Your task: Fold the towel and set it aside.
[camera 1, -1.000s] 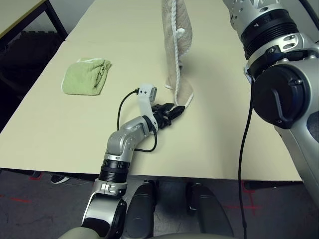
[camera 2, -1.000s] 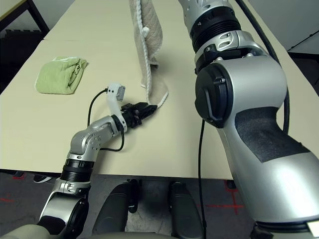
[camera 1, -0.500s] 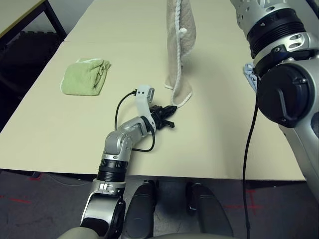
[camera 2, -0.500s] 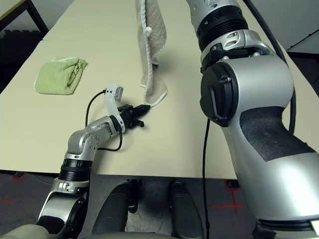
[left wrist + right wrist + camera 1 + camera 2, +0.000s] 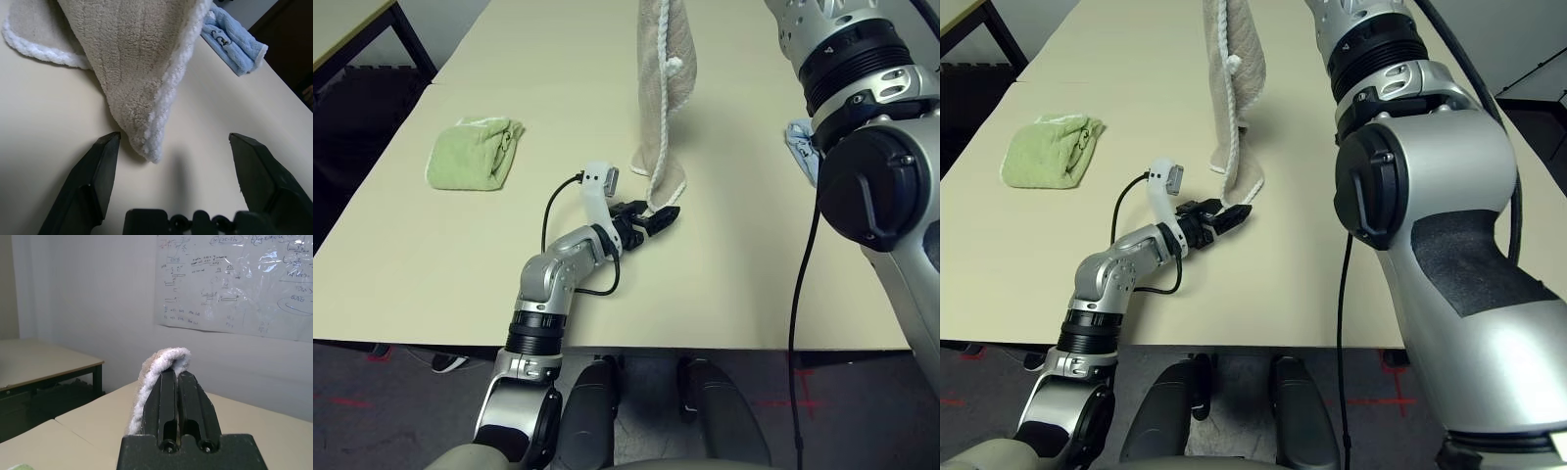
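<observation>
The beige towel with white edging hangs down from above the table, and its lower end rests on the tabletop. My right gripper is shut on the towel's top edge, which drapes over its fingers. On the table, my left gripper is open just in front of the towel's lower corner. In the left wrist view that corner lies between the spread fingers, touching neither.
A folded light green towel lies at the table's left. A light blue towel lies at the right, partly behind my right arm. The table's near edge runs close below my left arm.
My left gripper has opened wider at the towel's lower corner. The towel still hangs from the right gripper.
</observation>
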